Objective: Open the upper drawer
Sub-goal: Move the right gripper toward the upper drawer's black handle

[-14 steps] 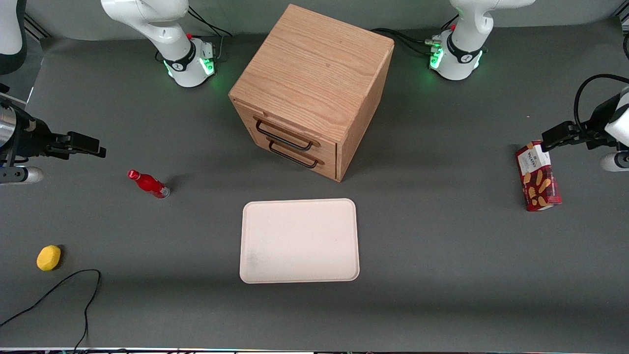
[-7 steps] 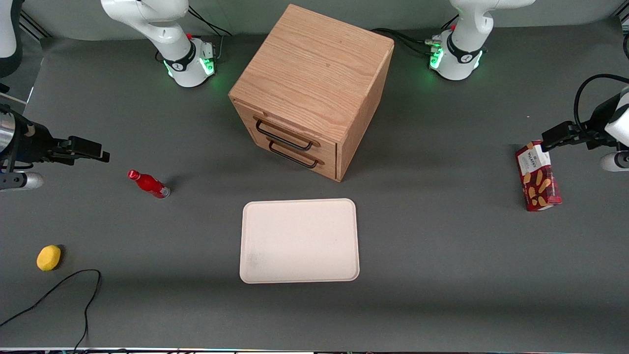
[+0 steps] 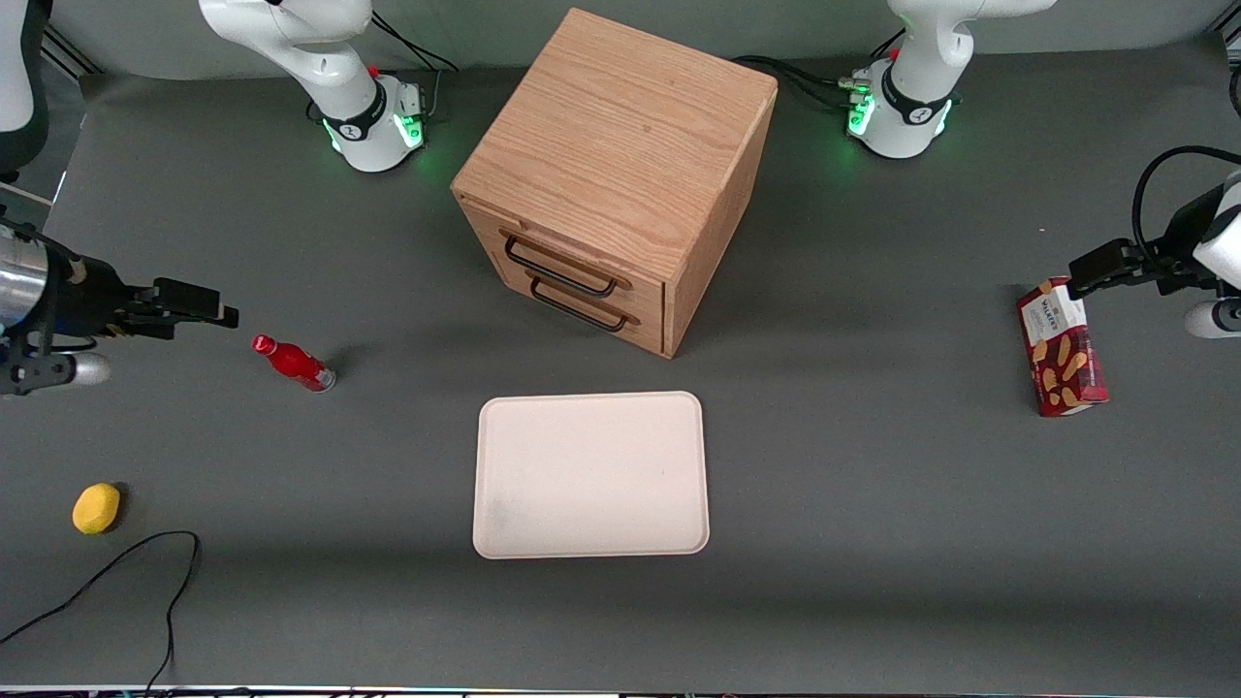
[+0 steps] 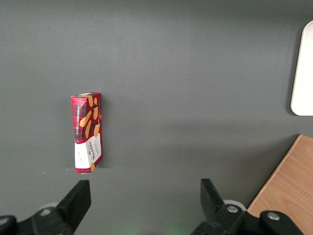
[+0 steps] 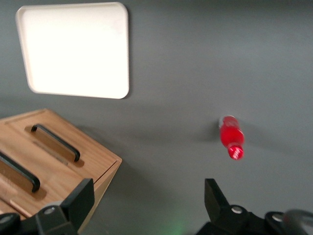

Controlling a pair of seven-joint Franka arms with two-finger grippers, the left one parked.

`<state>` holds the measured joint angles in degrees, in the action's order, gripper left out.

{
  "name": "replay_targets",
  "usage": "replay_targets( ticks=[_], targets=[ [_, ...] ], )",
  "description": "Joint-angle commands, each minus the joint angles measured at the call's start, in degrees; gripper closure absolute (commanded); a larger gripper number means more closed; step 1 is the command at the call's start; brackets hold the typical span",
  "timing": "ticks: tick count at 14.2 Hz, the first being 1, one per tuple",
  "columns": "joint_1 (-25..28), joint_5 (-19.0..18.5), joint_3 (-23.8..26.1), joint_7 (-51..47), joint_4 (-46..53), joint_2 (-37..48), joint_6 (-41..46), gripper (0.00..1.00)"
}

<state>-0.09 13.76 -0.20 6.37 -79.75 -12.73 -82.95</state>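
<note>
Released, the gripper [image 3: 218,315] hung above the table near a red bottle [image 3: 294,363], well apart from the upper drawer [image 3: 562,264].

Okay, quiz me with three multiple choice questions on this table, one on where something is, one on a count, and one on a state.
1. The red plastic bottle lies
A. on the cream rectangular tray
B. on the grey table, toward the working arm's end
C. on the oak cabinet

2. Black wire handles on the cabinet's front:
A. one
B. two
C. three

3. The upper drawer is
A. shut
B. pulled fully out
C. removed

Answers: 1 B, the bottle rests on bare table below the right arm's gripper, whose fingers stand apart. 2 B, one per drawer front. 3 A, the drawer front sits flush.
</note>
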Motion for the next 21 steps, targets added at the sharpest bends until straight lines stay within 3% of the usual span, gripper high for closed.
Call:
replay_targets(
  ticks=[1,3,10,17,19,21],
  targets=[
    [0.8,1.2,3.1,9.4,2.6,-1.6,0.6,0.00],
    [2.6,0.7,5.5,11.6,2.8,-2.6,0.6,0.00],
    [13.5,0.9,5.6,28.8,4.7,-9.6,-1.2,0.00],
    [20.6,1.5,6.5,28.8,6.0,-14.7,-2.4,0.00],
    [22.0,5.0,6.4,27.9,5.4,-15.0,-3.3,0.00],
    [23.9,5.1,6.4,27.3,5.0,-15.8,-3.3,0.00]
  ],
)
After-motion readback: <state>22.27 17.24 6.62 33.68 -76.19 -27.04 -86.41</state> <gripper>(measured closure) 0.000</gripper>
